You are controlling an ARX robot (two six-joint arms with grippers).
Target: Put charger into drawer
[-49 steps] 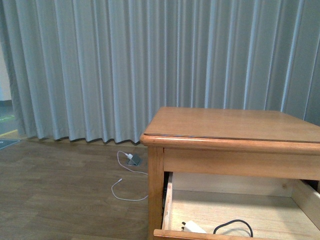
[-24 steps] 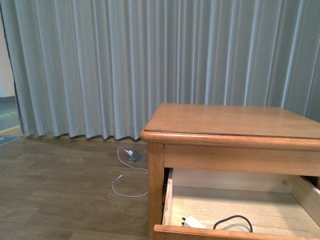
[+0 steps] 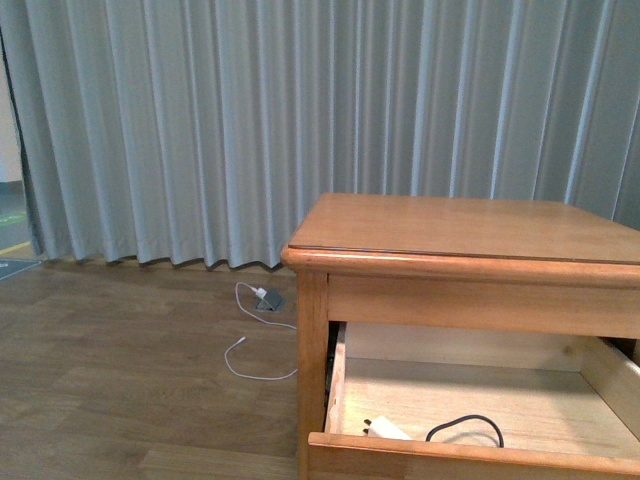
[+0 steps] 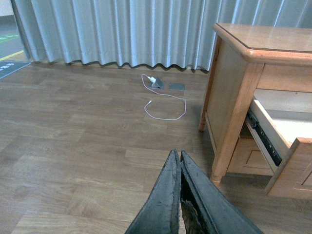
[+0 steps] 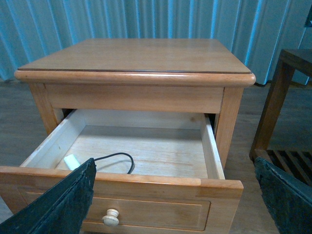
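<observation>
The honey-coloured wooden drawer (image 5: 146, 202) stands pulled out of the nightstand (image 3: 470, 235), its round pale knob (image 5: 110, 217) facing me. Inside, on the pale wood floor, lies the white charger (image 5: 72, 161) with its black looped cable (image 5: 119, 158); the front view also shows the charger (image 3: 388, 429) near the drawer (image 3: 470, 455) front. My right gripper (image 5: 178, 195) is open, fingers wide apart in front of the drawer front, holding nothing. My left gripper (image 4: 181, 155) is shut and empty, low over the wooden floor left of the nightstand (image 4: 234, 87).
A white plug with thin white cable (image 3: 262, 335) lies on the floor by the grey curtain (image 3: 300, 120); the left wrist view shows that cable (image 4: 161, 100) too. A dark slatted side table (image 5: 287, 107) stands right of the nightstand. A lower drawer (image 4: 251, 156) sits under the open one.
The front view has shifted: the nightstand now sits higher in the picture and more of the drawer front shows. The charger lies still in the drawer.
</observation>
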